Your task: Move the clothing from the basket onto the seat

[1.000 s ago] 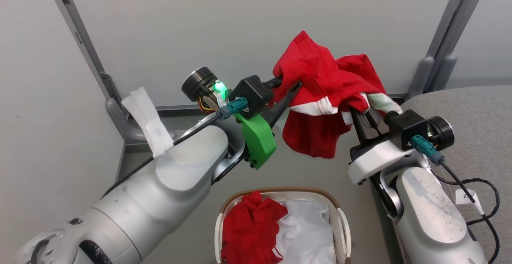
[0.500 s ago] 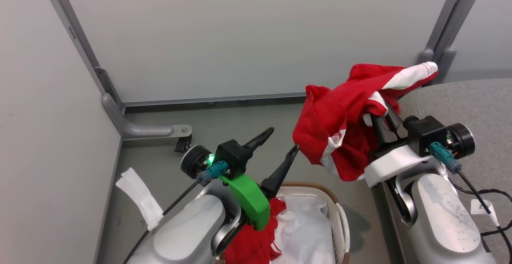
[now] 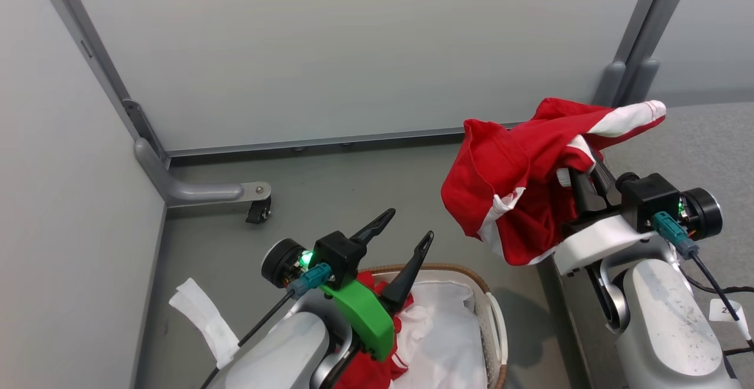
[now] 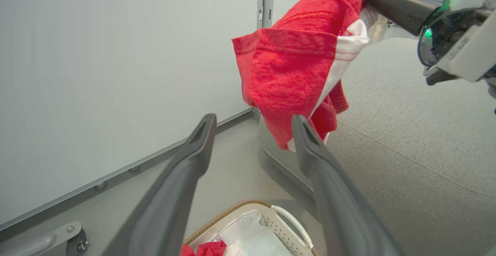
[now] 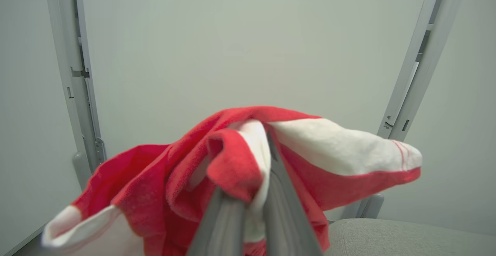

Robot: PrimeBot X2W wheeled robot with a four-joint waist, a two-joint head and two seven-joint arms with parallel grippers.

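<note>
Red garment (image 3: 512, 200), clamped by a small fold in the right gripper (image 3: 583, 174), may slip to the floor (image 3: 353, 188) before reaching the seat (image 3: 707, 141) at 3 o'clock; the left gripper (image 3: 406, 227) is spread apart, empty.

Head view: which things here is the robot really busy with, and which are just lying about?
Part of the job: red garment clamped in the right gripper; more red clothing in the basket; grey seat; open left gripper.
Just lying about: white liner sheet; partition foot with its castor.
</note>
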